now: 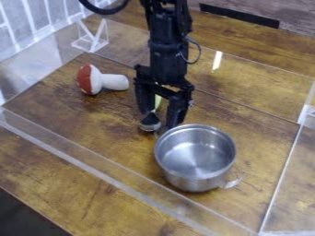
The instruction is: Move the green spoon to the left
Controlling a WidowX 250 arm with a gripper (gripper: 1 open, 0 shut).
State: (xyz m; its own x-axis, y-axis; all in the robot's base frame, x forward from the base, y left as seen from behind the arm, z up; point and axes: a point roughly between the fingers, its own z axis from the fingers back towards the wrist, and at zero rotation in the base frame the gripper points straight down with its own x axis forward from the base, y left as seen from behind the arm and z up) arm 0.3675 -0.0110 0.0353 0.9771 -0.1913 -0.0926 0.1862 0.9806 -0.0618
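Note:
The green spoon point(149, 121) lies on the wooden table just up-left of the steel pot point(194, 156). Only its silver bowl shows plainly; the black arm covers most of the pale handle. My gripper point(161, 112) has come straight down over the spoon and stands open. Its dark fingers point(140, 98) straddle the handle close to the table. I cannot tell whether the fingers touch the spoon.
A red-capped white mushroom toy point(94, 79) lies to the left of the gripper. Clear acrylic walls point(87, 138) fence the work area at the front and the right. A small clear stand point(88, 37) sits at the back left.

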